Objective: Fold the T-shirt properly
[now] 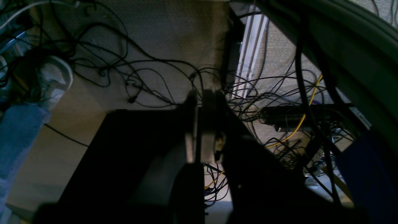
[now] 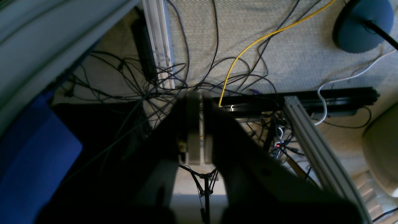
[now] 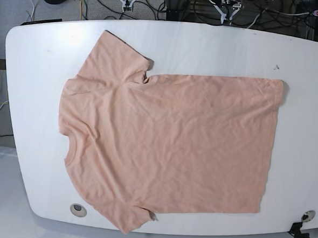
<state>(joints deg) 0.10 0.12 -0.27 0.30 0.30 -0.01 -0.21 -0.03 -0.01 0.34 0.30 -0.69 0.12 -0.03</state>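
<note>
We saw the T-shirt [image 3: 168, 146] spread flat on the white table [image 3: 39, 47], collar toward its left end. Left gripper [image 1: 199, 124] and right gripper [image 2: 197, 124] were pressed together, holding nothing, over cables.

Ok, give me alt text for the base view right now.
A peach T-shirt lies spread flat and unfolded on a white table, collar toward the left and hem toward the right. Both grippers show at the top; cables run along the floor beyond the far edge.
</note>
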